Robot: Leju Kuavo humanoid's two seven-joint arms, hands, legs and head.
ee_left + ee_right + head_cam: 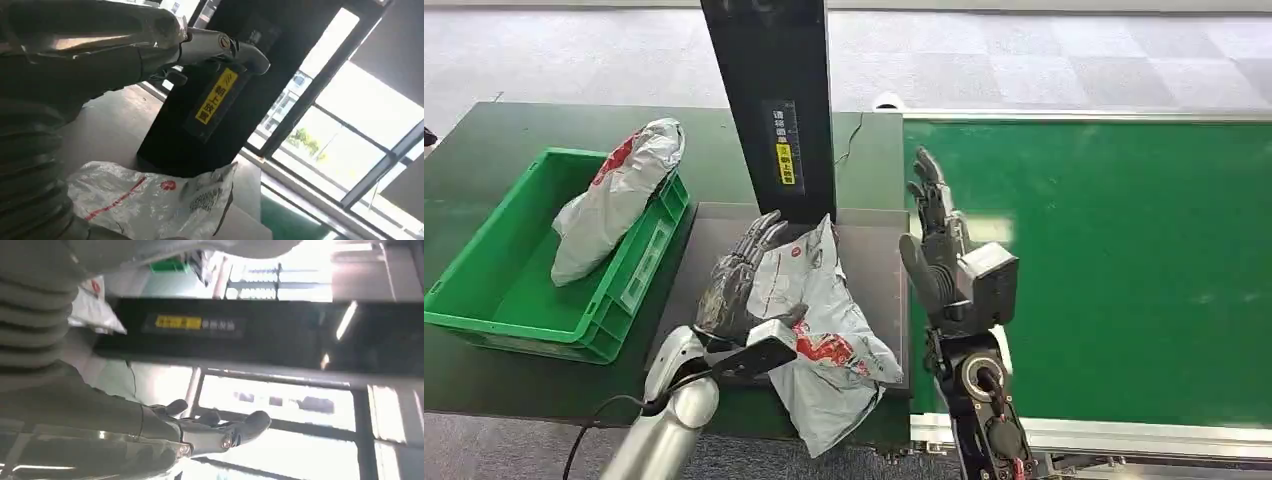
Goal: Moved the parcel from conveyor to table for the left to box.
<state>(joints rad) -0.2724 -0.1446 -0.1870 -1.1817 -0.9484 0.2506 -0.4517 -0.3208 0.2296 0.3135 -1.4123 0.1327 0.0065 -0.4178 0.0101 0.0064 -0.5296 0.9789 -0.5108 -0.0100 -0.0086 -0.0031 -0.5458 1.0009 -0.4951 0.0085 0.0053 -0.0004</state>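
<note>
Head view | green conveyor [1124, 260] | dark table [484, 150] | grey tiled floor [1024, 60]

Parcel-sorting station: green conveyor [1124, 260], green crate [514, 290], grey floor tiles [1024, 60].

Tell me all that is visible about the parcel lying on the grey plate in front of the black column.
The parcel is a soft, crumpled bag of light grey plastic film with red printing and a printed label. It lies on the grey plate, its upper end close to the black column, its lower end hanging over the plate's front edge. The left hand moves open above its left side. The right hand stands apart, fingers spread.
</note>
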